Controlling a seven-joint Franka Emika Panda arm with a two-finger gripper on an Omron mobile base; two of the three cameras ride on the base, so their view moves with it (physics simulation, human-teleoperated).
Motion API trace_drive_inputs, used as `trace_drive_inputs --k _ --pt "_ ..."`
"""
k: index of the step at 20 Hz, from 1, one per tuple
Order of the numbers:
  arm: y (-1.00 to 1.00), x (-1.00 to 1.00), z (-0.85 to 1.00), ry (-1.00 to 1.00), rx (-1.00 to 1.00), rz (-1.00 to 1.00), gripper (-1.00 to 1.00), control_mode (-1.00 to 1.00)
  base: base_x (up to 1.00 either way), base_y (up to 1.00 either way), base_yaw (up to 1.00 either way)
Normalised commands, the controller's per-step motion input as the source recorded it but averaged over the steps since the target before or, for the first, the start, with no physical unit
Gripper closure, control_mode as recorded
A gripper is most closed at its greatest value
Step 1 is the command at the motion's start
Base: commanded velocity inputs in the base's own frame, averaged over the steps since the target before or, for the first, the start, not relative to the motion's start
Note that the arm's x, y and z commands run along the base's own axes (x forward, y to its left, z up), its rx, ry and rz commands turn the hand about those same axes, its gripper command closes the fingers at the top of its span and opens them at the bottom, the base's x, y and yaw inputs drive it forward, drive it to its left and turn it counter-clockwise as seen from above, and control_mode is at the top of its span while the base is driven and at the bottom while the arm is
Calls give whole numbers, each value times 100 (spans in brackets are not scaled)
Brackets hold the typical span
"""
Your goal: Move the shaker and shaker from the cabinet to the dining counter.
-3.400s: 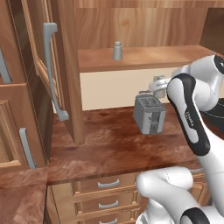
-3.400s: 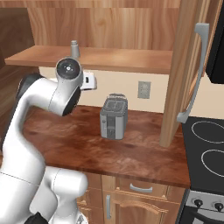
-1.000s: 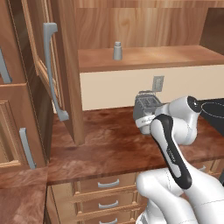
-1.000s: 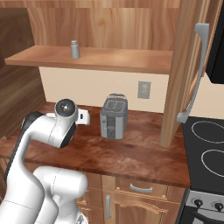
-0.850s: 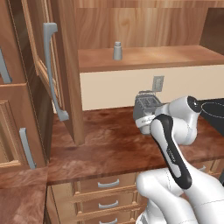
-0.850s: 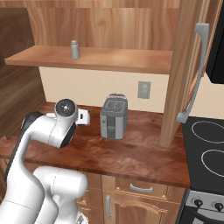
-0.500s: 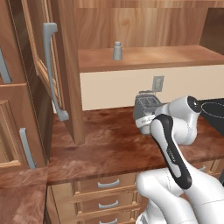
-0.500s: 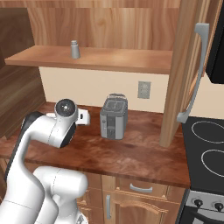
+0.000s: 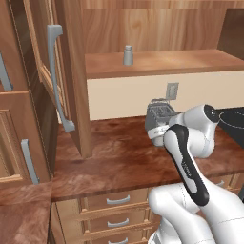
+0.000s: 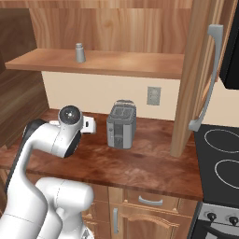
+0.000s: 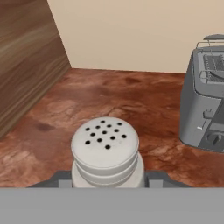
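Observation:
A light-grey shaker (image 11: 105, 151) with a perforated round cap stands upright between my dark fingertips (image 11: 59, 178), low over the kitchen worktop (image 11: 113, 100). My gripper (image 11: 107, 180) is shut on its body. The second shaker (image 9: 127, 55) (image 10: 80, 52) stands alone on the wooden shelf (image 9: 162, 63) (image 10: 121, 63) of the open cabinet. In the base views my folded arm hides the hand beside the toaster. The dining counter is out of view.
A grey toaster (image 9: 159, 114) (image 10: 121, 123) (image 11: 205, 100) stands on the worktop close to the hand, on its right in the hand view. Open cabinet doors (image 9: 57, 71) (image 10: 200, 70) flank the shelf. A black stove (image 10: 219, 161) lies at the right, and a wood side wall (image 11: 26, 57) on the hand's left.
Since the oldest frames the arm has come down from shelf height to just above the worktop. Over the last second nothing has visibly moved.

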Motion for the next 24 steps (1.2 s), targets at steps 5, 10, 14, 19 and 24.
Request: trace_drive_inputs --k 5,10,14,19,24 --pt "0 0 0 0 0 0 100 100 0 0 0" --pt "0 0 0 0 0 0 100 100 -5 0 1" --pt "0 0 0 0 0 0 100 100 -56 0 8" --pt "0 0 0 0 0 0 100 100 -66 0 1" --pt "0 0 0 0 0 0 100 100 -61 0 0"
